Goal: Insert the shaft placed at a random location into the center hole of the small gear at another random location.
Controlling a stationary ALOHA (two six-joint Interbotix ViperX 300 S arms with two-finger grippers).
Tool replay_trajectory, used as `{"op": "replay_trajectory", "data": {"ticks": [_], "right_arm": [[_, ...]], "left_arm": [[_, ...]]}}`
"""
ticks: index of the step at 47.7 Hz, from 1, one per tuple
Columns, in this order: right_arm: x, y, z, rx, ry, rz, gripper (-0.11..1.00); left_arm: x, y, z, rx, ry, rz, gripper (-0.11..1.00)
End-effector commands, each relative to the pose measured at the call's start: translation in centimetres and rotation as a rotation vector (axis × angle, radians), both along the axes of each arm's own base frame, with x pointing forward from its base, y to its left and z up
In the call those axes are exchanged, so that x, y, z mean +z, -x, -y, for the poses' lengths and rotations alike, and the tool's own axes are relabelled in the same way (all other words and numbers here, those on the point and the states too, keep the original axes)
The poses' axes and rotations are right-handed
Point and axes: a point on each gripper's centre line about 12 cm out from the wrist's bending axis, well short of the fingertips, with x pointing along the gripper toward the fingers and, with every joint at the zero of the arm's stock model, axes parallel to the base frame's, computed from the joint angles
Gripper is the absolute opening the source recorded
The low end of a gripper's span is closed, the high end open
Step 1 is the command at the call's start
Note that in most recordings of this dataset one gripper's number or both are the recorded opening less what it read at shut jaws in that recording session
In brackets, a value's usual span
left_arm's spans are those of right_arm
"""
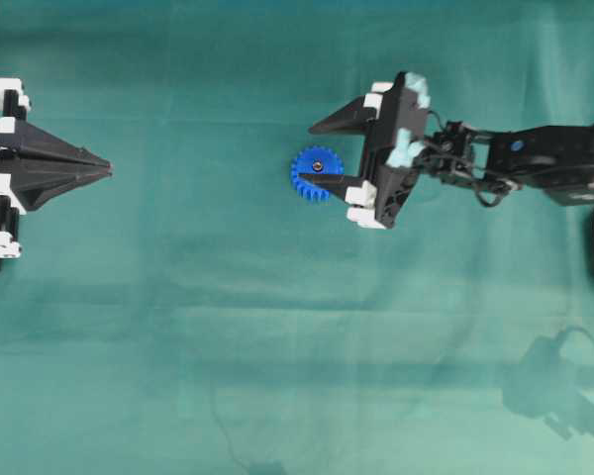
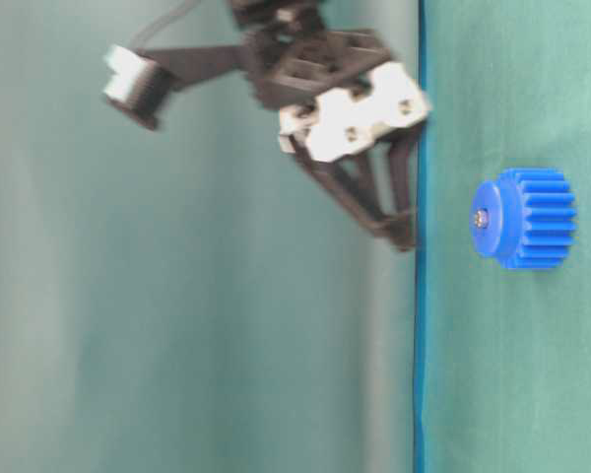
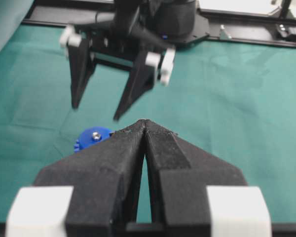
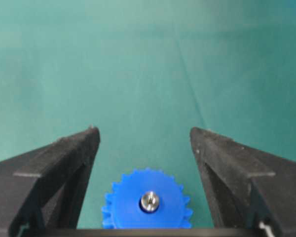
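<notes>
right gripper (image 1: 310,153) hangs above the cloth (image 1: 228,327), jaws spread wide and empty. the small gear (image 1: 316,174) lies flat at its 6 o'clock, the shaft (image 4: 149,201) seated in the center hole. left gripper (image 1: 107,168), far at 9 o'clock, pressed together.

A green cloth covers the surface (image 1: 277,327), faintly creased. The small gear (image 1: 316,174) lies flat on it, near the middle, slightly toward the far edge, with the shaft (image 4: 149,201) standing in its center hole.
</notes>
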Motion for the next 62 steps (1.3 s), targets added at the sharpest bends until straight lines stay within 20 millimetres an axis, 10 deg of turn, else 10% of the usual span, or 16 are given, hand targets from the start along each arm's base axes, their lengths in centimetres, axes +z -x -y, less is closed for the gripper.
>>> {"op": "replay_trajectory", "data": {"ticks": [1,21,62], "right_arm": [[3.9,0.2,-0.3,0.017,0.020,0.071,0.74],[5.4,2.7,-1.6,0.050,0.021,0.047,0.74],[5.2,17.0,-5.0,0.111,-0.013,-0.015,0.74]], "left_arm": [[0.4,-0.1,0.0,-0.001,-0.001,0.011,-0.01],[0.3,-0.1,0.0,-0.002,0.000,0.006,-0.01],[0.0,0.0,0.0,-0.002,0.000,-0.015,-0.01]]}}
